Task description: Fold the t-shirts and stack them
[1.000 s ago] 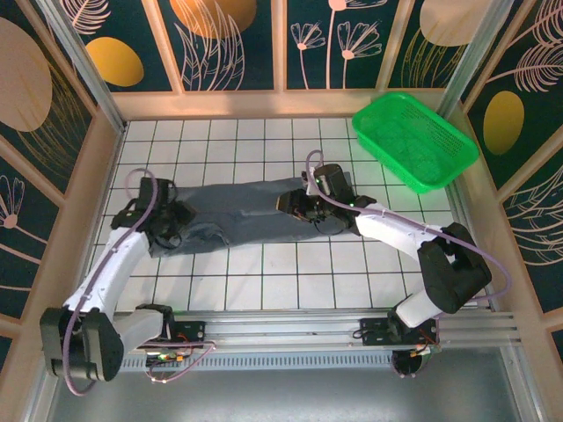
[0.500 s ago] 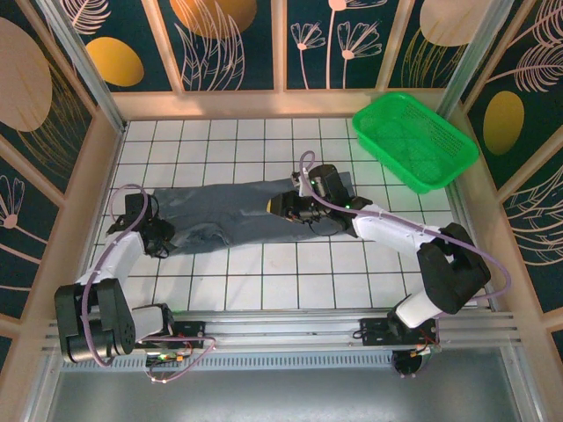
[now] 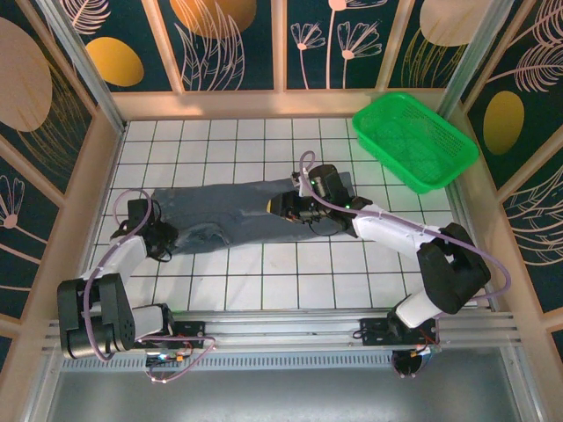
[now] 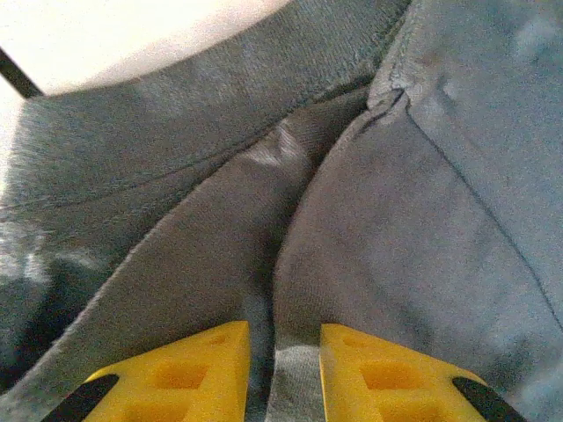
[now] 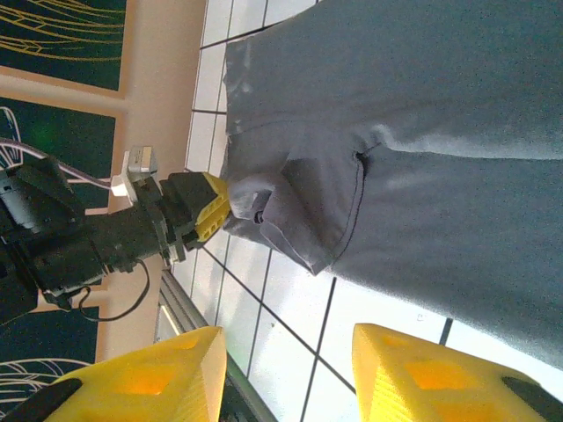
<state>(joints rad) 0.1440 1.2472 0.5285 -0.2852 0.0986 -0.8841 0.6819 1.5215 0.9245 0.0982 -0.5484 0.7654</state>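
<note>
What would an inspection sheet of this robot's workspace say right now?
Surface: white tiled table, wood-rimmed.
Job's things: one dark slate-grey cloth t-shirt, partly folded into a long narrow strip.
Clutter: green plastic mesh basket at the far right corner.
Grippers: left gripper part open around a fold at the shirt's left end; right gripper open at its right part.
Cables: lilac cables loop along both arms.
Surroundings: dark leaf-patterned wall panels.

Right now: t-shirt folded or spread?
Partly folded: the t-shirt lies as a long narrow strip across several tiles, not a compact rectangle.
</note>
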